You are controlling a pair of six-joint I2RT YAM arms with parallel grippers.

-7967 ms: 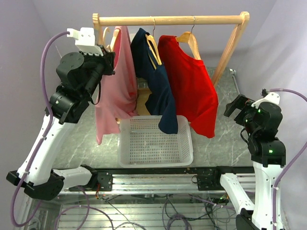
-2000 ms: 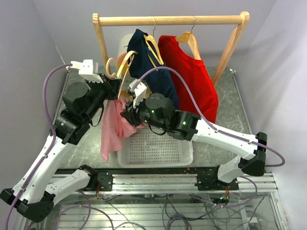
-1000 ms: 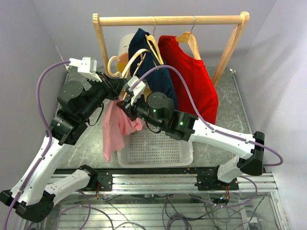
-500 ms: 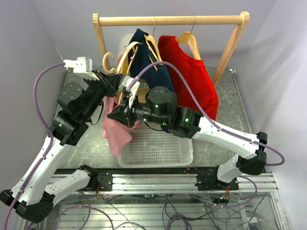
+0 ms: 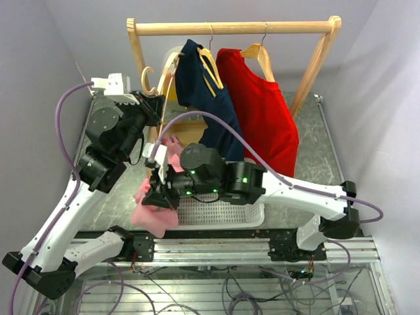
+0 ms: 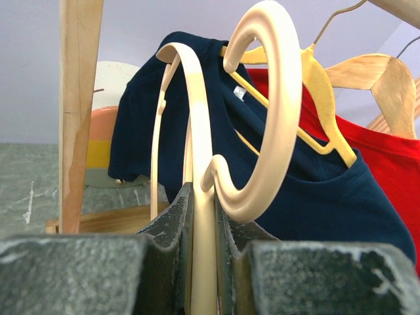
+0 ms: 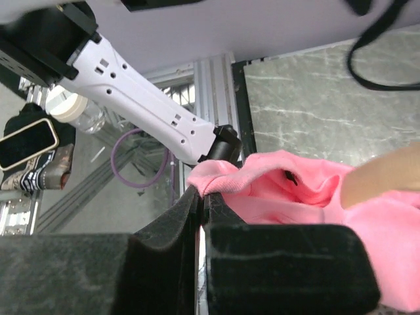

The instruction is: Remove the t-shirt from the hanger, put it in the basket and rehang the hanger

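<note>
The pink t-shirt [image 5: 152, 213] hangs bunched low at the table's near left, with a strip of it [image 5: 173, 145] showing above the right arm. My right gripper [image 5: 153, 194] is shut on the shirt's folded edge [image 7: 226, 178], its jaws [image 7: 201, 194] pinched tight. The cream hanger [image 5: 164, 73] stands tilted beside the rack's left post, its upper part bare. My left gripper [image 5: 149, 104] is shut on the hanger's neck [image 6: 202, 230], under the hook [image 6: 279, 111]. Whether the fabric still catches the hanger's lower end is hidden by the right arm.
The wooden rack [image 5: 230, 27] carries a navy shirt [image 5: 210, 98] on a yellow hanger and a red shirt [image 5: 262, 111] on a wooden hanger. The white basket [image 5: 252, 211] sits under my right arm. The rack's left post [image 6: 79, 111] stands close beside the left gripper.
My right gripper has dragged the pink t-shirt down and toward the near left, off the hanger's upper part. The left gripper keeps the hanger up by the rack's post.
</note>
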